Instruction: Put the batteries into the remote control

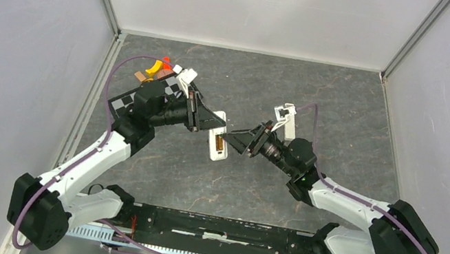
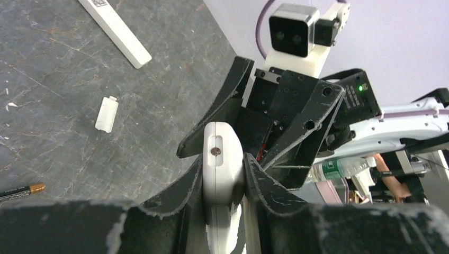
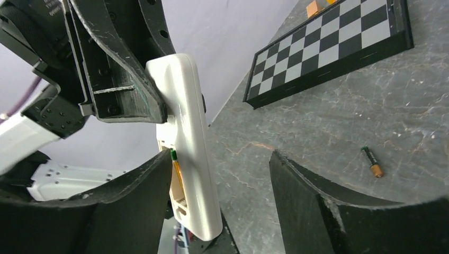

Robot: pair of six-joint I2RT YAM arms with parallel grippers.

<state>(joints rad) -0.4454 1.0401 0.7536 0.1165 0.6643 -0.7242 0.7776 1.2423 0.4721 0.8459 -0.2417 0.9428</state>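
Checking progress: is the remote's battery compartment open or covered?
Open. The remote control shows an exposed bay holding one battery; a small white piece, likely its cover, lies on the table.

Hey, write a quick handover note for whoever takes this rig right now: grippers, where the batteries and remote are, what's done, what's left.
Left gripper: shut on the remote control, holding it above the table with the battery compartment open.
Right gripper: open at the remote's battery end, holding nothing.
Done: one battery sits in the compartment.
Left: the second battery lies loose on the table; it has to be picked up and seated. A small white piece, probably the compartment cover, also lies on the table.
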